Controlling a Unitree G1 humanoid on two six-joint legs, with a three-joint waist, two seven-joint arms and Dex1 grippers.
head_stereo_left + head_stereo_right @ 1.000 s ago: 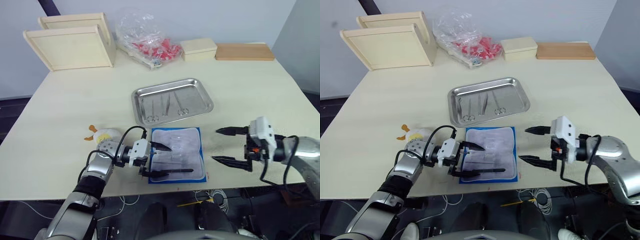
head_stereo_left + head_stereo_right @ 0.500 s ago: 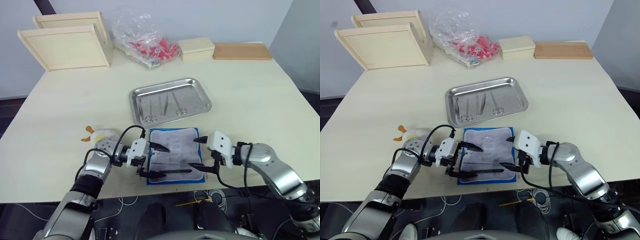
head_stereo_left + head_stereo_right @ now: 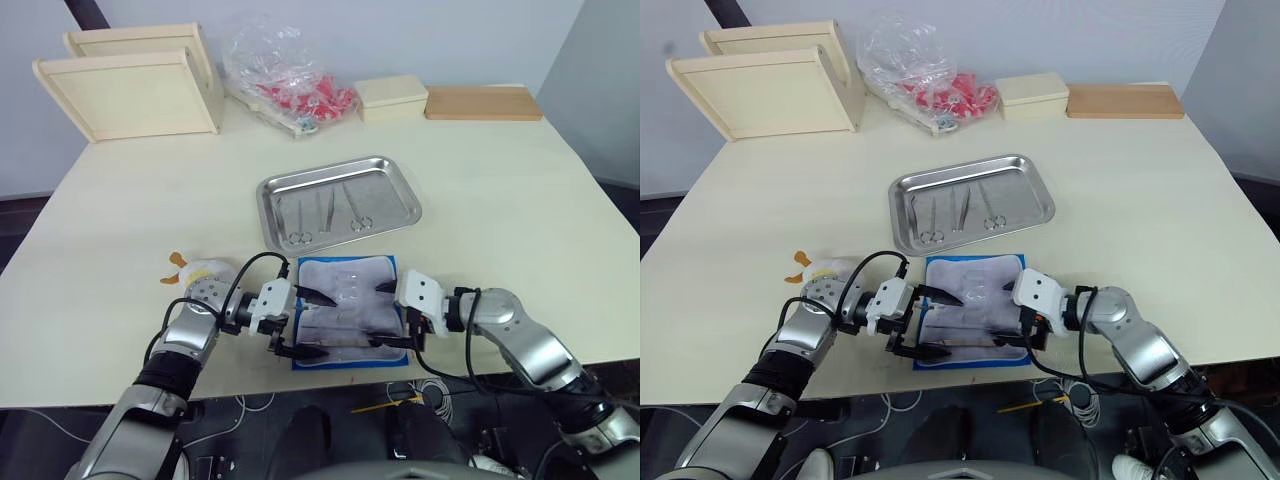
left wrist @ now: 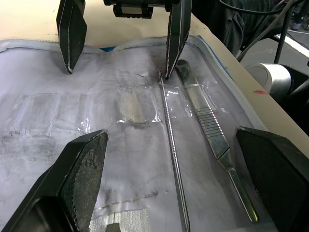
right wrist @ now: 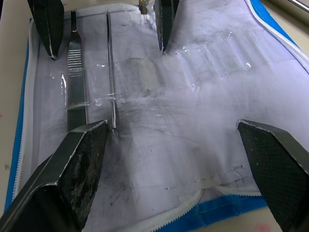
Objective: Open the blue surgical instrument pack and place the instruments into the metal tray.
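The blue surgical instrument pack [image 3: 352, 306] lies open near the table's front edge, pale lining up. Inside, under clear sleeves, lie a steel scalpel handle and a thin probe [image 4: 172, 162]. My left gripper [image 3: 312, 323] reaches in over the pack's left side, open, fingers [image 4: 81, 179] straddling both instruments. Facing it from the right side of the pack is my right gripper [image 3: 377, 315], also open, its fingers [image 5: 79, 170] low over the lining. Neither holds anything. Behind the pack, the metal tray [image 3: 398, 182] holds several instruments [image 3: 328, 209].
Two pale wooden trays [image 3: 130, 90] stand at the back left. A clear bag of red items [image 3: 290, 85], a pale box [image 3: 393, 97] and a wooden board [image 3: 483, 102] line the back. A small yellow toy [image 3: 200, 270] lies by my left wrist.
My right arm has swung in from the right, and its gripper now sits over the pack's right side opposite the left one. The left gripper has barely moved.
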